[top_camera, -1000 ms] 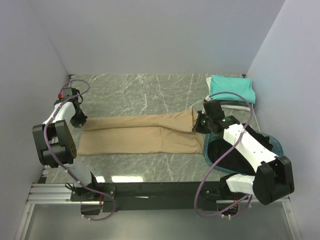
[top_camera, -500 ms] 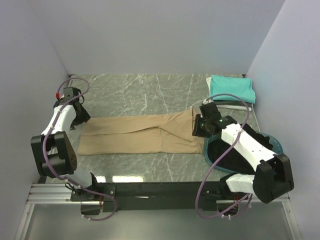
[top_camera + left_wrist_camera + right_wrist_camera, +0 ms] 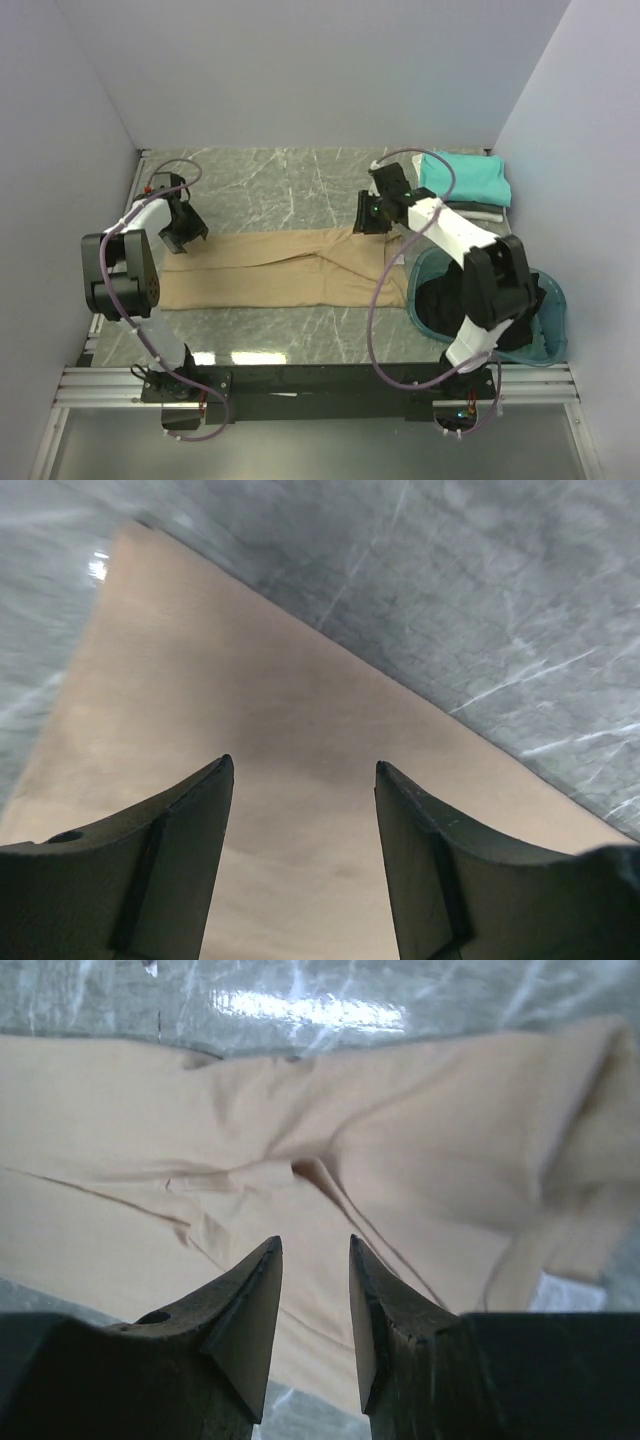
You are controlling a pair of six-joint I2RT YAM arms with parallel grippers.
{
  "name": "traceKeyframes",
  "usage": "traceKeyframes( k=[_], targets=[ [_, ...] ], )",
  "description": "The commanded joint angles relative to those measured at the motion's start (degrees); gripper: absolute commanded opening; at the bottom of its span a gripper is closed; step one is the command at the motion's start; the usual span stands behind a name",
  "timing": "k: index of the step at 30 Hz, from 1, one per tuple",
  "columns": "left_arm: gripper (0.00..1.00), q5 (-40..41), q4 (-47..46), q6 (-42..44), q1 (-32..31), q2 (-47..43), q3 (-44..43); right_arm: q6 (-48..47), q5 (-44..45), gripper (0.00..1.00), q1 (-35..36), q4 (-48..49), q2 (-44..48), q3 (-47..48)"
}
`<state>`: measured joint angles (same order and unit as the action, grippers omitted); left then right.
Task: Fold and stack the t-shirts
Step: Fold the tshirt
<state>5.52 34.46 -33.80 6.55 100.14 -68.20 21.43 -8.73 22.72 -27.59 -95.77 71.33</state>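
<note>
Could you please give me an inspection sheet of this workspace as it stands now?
Surface: grey marbled table.
Job's things: tan trousers lying in a long flat strip; teal t-shirt folded on other folded cloth, far right; black cloth in the basin.
Clutter: teal basin, near right.
Grippers: left gripper open above the tan trousers' left end; right gripper open above their right part; neither holds anything.
Cables: purple cables loop along both arms.
Surroundings: plain pale walls.

Tan trousers (image 3: 290, 265), teal folded t-shirt (image 3: 465, 178), black cloth (image 3: 435, 305) in teal basin (image 3: 560, 305), grey tabletop (image 3: 270, 185) veined white, purple cables (image 3: 371, 318), white-and-black arms (image 3: 450, 228), pale lilac walls (image 3: 300, 70).
</note>
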Motion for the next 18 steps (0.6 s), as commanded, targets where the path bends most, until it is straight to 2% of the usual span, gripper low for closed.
traceKeyframes(
  k=[1, 7, 18],
  targets=[
    [0.64, -4.20, -1.85, -1.71, 0.05, 1.02, -1.58, -2.71, -4.27, 0.40, 0.31, 1.85, -5.30, 6.26],
    [0.64, -3.50, -1.15, -0.48, 0.22, 2.43, -2.46, -4.11, -6.12, 0.40, 1.10, -0.09, -11.28, 10.32],
    [0.65, -3.06, -0.88, 1.28, 0.13, 4.19, -3.25, -5.70, -4.80, 0.41, 3.03, -0.09, -14.79, 9.79]
  ],
)
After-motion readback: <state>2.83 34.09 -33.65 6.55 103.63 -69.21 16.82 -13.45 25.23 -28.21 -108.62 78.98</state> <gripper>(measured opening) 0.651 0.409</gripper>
